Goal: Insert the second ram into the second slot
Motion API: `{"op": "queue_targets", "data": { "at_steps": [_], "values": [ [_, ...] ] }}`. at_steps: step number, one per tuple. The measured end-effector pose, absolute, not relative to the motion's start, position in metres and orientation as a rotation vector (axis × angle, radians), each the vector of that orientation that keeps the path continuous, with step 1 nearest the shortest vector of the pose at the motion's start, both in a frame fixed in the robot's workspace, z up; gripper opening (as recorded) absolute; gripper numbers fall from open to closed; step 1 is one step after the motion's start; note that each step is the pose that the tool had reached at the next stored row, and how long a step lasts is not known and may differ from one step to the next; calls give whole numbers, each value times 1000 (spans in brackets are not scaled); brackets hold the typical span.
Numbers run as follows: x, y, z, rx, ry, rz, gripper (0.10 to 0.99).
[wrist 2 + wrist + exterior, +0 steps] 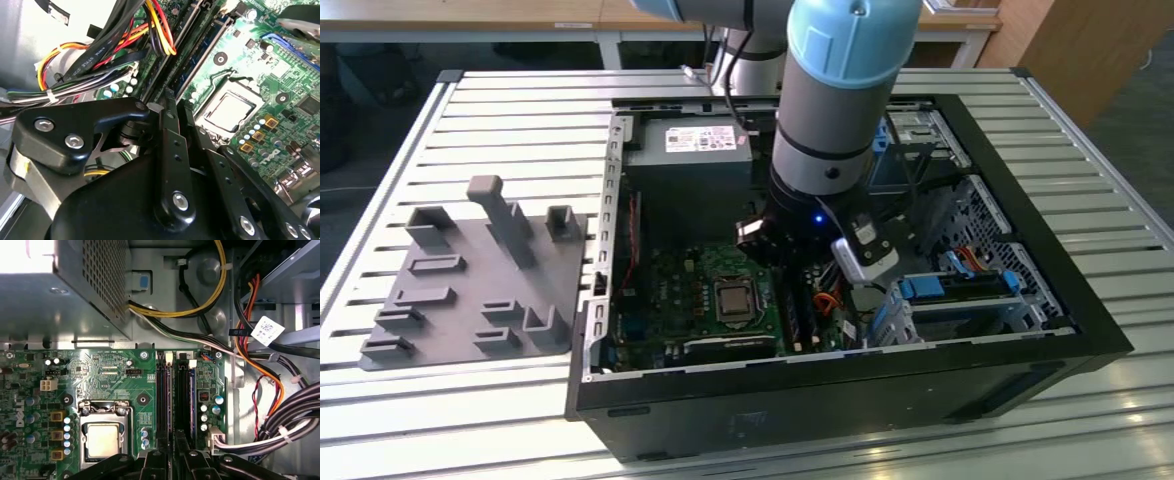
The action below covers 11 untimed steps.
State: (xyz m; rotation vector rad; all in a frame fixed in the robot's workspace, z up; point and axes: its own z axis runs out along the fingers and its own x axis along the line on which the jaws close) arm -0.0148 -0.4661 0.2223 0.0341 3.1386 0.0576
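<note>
Low in the first wrist view we see the gripper (175, 460), fingers slightly open over the memory slots, apparently around the second ram (191, 400), which stands in its slot mid-frame beside the processor socket (103, 437); farther back sits the power supply (60, 295).

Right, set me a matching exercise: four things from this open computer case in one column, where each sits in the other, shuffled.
Things:
1. gripper
2. processor
3. power supply
4. grey fixture block

Places:
A. on the slatted table, outside the case, at the exterior view's left
B. in its socket on the green board, beside the memory slots
C. far end of the case, white label on top
D. down inside the case, over the memory slots

Pairs: 1-D, 2-B, 3-C, 4-A
</note>
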Motion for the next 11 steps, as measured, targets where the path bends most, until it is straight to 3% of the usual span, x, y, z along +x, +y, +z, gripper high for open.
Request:
{"op": "queue_targets", "data": {
  "at_steps": [9,11],
  "values": [
    [-15,-466,231,34,3140,59,200],
    [-15,-466,231,34,3140,58,106]
  ]
}}
